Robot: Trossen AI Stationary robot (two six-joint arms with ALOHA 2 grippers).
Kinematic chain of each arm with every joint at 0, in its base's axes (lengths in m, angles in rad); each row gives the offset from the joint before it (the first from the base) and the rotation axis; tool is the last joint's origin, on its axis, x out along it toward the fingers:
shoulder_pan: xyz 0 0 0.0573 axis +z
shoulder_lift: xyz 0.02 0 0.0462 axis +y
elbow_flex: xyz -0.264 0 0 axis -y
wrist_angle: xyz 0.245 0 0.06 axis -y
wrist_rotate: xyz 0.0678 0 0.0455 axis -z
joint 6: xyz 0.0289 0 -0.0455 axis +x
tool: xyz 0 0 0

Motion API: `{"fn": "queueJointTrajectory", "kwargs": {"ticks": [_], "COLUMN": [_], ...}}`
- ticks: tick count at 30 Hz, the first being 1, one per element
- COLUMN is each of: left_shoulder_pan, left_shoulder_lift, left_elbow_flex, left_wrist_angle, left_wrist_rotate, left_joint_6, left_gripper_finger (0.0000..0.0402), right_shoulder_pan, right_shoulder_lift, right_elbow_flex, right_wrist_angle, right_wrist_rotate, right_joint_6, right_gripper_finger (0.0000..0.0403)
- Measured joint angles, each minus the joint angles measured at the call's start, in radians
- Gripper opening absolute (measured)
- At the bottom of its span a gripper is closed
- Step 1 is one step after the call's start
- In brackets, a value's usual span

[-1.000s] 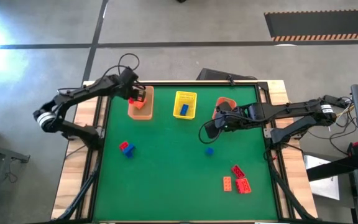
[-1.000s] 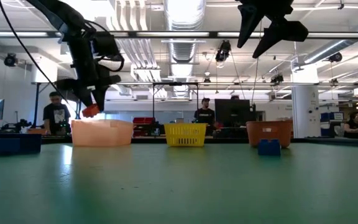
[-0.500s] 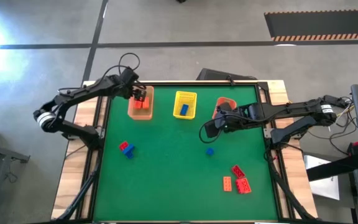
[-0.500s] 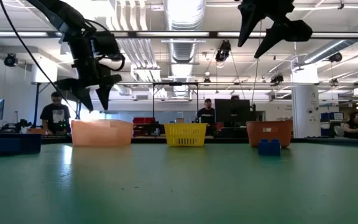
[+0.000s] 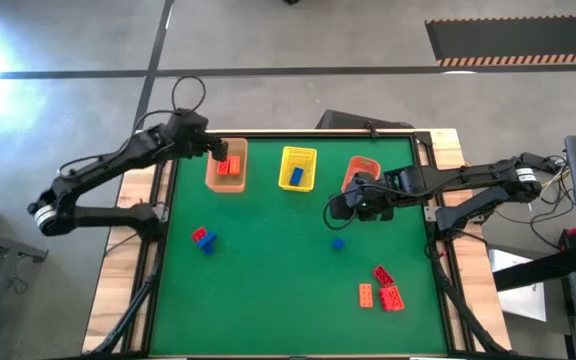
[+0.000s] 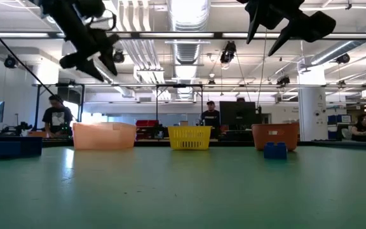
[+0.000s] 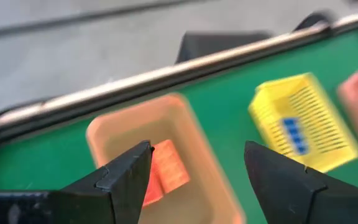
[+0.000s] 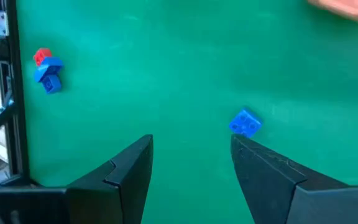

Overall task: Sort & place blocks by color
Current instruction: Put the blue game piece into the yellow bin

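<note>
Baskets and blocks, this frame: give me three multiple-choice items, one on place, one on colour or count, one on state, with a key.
1. Where is the lone blue block?
A. in the yellow basket
B. on the table near the right gripper
C. in the left gripper

2. What colour is the block in the yellow basket?
A. blue
B. red
C. orange

3. How is the left gripper?
A. shut on a block
B. open and empty
C. out of view

Key: B, it lies on the table just ahead of the right gripper; A, a blue block shows inside; B, its fingers are spread over the orange basket.
</note>
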Motion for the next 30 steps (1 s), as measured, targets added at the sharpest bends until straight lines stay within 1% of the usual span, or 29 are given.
{"fn": "queueJointTrajectory", "kwargs": {"ticks": [4, 10, 16, 20, 24, 30], "left_shoulder_pan": [-0.041, -0.066, -0.067, -0.067, -0.067, -0.067], "left_shoulder_lift": [-0.062, -0.118, -0.135, -0.131, -0.122, -0.110], "left_elbow_flex": [0.000, 0.000, 0.000, 0.000, 0.000, -0.002], "left_wrist_angle": [0.063, 0.123, 0.126, 0.126, 0.126, 0.126], "left_wrist_rotate": [0.001, 0.001, 0.001, 0.001, 0.000, 0.000], "left_joint_6": [0.000, 0.001, 0.030, 0.035, 0.036, 0.036], "left_gripper_finger": [0.0240, 0.0240, 0.0240, 0.0240, 0.0240, 0.0240], "right_shoulder_pan": [0.016, 0.036, 0.035, 0.035, 0.035, 0.031], "right_shoulder_lift": [0.023, 0.142, 0.277, 0.359, 0.428, 0.478], "right_elbow_flex": [0.000, 0.021, 0.041, 0.045, 0.045, 0.044], "right_wrist_angle": [0.000, -0.005, -0.019, -0.033, -0.051, -0.060], "right_wrist_rotate": [0.000, -0.035, -0.055, -0.102, -0.157, -0.149], "right_joint_6": [0.067, 0.131, 0.161, 0.156, 0.130, 0.110], "right_gripper_finger": [0.0205, 0.0205, 0.0205, 0.0207, 0.0225, 0.0279]}}
